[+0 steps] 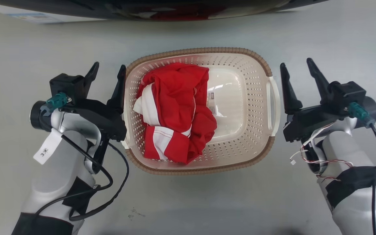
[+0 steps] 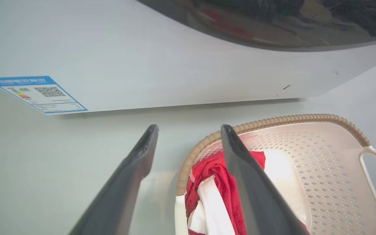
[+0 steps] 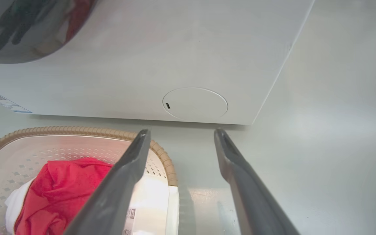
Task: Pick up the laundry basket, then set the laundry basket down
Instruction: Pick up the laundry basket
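Cream laundry basket (image 1: 256, 98) with red-and-white cloth (image 1: 175, 107) inside, between left gripper (image 1: 109, 65) and right gripper (image 1: 296, 62), jaws apart.

Crumpled red-and-white garment (image 1: 175, 107), pale grey floor (image 1: 207, 202); white appliance front (image 2: 175, 58) with dark glossy door (image 2: 273, 23), blue-bordered label with QR code (image 2: 36, 94), round cover plate (image 3: 194, 103) low on its panel
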You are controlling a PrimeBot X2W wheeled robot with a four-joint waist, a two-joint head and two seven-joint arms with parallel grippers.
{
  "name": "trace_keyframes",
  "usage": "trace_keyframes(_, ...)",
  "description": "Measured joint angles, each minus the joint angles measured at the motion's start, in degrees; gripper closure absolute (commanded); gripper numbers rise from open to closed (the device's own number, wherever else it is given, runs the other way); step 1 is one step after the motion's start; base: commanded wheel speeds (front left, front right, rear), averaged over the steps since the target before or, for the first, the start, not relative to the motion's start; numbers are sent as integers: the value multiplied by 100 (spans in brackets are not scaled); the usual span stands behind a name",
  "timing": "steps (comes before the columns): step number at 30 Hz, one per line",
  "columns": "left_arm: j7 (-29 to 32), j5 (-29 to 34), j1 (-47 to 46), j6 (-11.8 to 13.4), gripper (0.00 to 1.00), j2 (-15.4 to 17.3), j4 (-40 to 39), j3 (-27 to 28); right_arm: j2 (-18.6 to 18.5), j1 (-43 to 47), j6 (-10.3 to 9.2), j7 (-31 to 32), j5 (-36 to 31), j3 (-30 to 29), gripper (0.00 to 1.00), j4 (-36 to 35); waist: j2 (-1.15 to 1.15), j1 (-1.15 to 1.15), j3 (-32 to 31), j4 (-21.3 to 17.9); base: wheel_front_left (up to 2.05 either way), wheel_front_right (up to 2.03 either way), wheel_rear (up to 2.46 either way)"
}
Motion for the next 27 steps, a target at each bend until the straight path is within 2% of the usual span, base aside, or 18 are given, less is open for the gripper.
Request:
trace_keyframes(6,5,-92,-2,-92,0,15,463,9,186,-119,26,0,-2,102,0,389,0,0,200,-55,0,0,0)
trace_keyframes(27,159,-327,-279,-290,0,-179,1800,-116,307,-353,121,0,100,202,0,1611,-1,-1,528,-81,0,0,0)
